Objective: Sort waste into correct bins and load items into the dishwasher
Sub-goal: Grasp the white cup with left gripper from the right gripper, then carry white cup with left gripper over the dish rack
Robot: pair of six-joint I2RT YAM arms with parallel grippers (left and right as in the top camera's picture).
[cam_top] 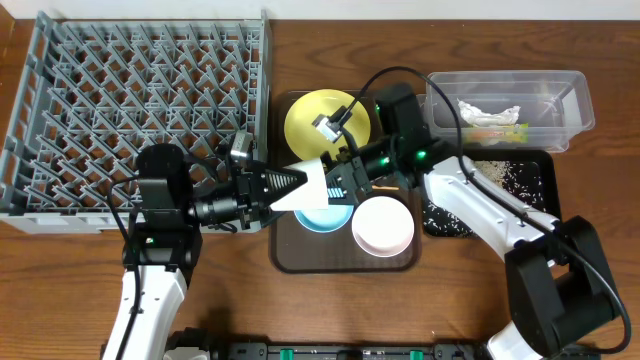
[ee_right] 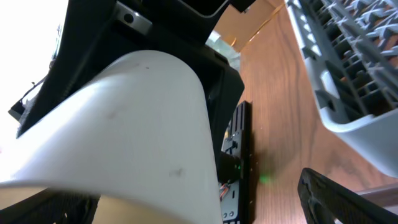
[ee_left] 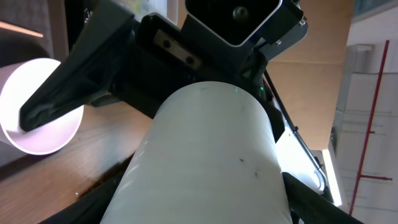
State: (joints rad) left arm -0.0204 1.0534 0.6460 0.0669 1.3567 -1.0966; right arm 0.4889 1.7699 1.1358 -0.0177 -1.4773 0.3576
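The small white cup (ee_right: pixel 124 130) fills the foreground, with the grey dish rack (ee_right: pixel 357 74) at upper right.

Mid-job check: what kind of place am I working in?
Probably a tabletop test station staged as kitchen clean-up, not a real kitchen: a grey dish rack and a clear plastic waste tub sit on a wooden table, beside a brown serving tray.

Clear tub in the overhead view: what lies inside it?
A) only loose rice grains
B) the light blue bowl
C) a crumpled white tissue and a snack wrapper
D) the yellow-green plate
C: through the clear tub wall, the crumpled white tissue and the orange-and-green snack wrapper show inside it.
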